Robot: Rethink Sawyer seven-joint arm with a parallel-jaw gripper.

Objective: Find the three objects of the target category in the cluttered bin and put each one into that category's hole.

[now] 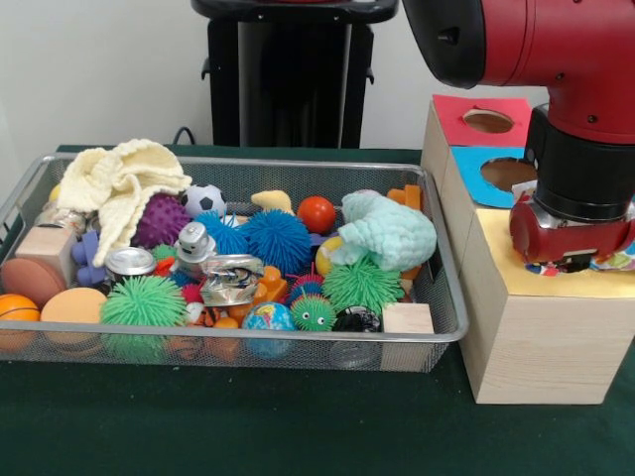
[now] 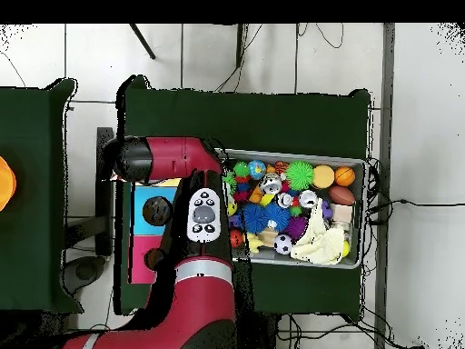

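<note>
The red and black Sawyer arm's gripper (image 1: 573, 260) hangs low over the yellow top panel (image 1: 516, 270) of the pale wooden sorting box (image 1: 531, 347), which stands just beside the wire mesh bin (image 1: 437, 327). That puts it at the box's near section, well placed to release something into that section's hole, though the hole itself is hidden under the wrist. A multicoloured scrap shows at the gripper's underside, possibly a held object, but I cannot tell whether the fingers are spread or pinching anything.

The red panel with its round hole (image 1: 488, 120) and the blue panel with its hole (image 1: 507, 173) lie farther back, uncovered.

The bin stays crowded: green spiky rubber balls (image 1: 145, 300), a blue spiky ball (image 1: 277, 238), a cream knitted cloth (image 1: 119, 178), a crushed silver can (image 1: 230, 280) and a small wooden block (image 1: 408, 319). Which category is targeted is not evident, so remaining targets sit somewhere in this heap.
</note>
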